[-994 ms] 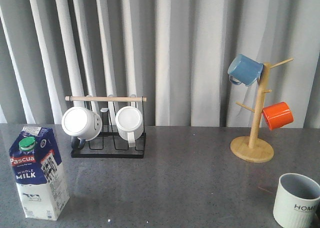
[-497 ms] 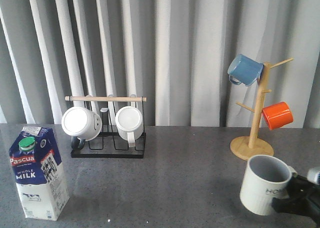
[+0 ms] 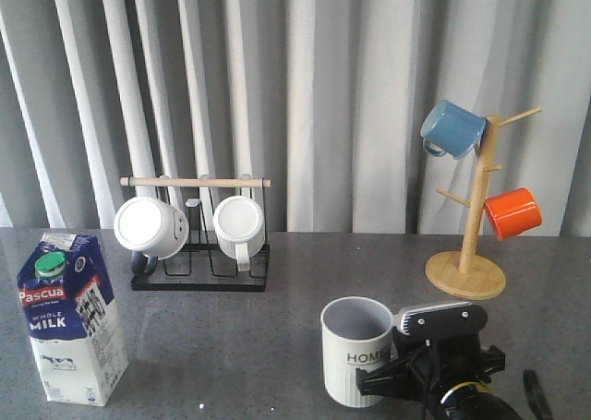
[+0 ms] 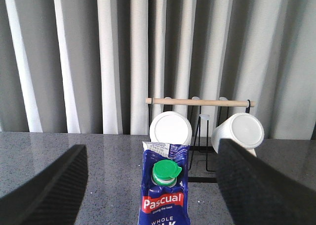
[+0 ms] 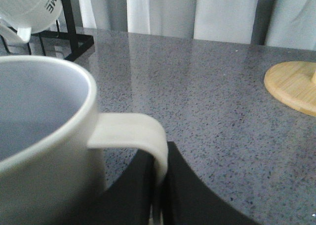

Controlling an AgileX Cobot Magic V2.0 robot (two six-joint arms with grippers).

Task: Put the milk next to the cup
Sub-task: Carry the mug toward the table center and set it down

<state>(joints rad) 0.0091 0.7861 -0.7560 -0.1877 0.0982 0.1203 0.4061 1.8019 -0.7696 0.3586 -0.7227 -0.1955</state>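
Note:
The milk [image 3: 71, 320] is a blue-and-white carton with a green cap. It stands upright at the front left of the table. In the left wrist view the milk [image 4: 164, 190] lies between my open left gripper [image 4: 153, 185] fingers, which stand wide apart and clear of it. The left gripper does not show in the front view. The cup [image 3: 356, 350] is a pale ribbed mug marked "HOME", at front centre. My right gripper [image 3: 404, 372] is shut on its handle [image 5: 140, 136]. The cup [image 5: 39, 136] fills the near side of the right wrist view.
A black wire rack [image 3: 200, 258] with a wooden bar holds two white mugs [image 3: 150, 227] [image 3: 238, 224] at back left. A wooden mug tree [image 3: 466, 272] at back right carries a blue mug [image 3: 452, 128] and an orange mug [image 3: 512, 211].
The cup has travelled from the front right corner leftwards to front centre, carried by my right gripper on its handle. The milk has not moved.

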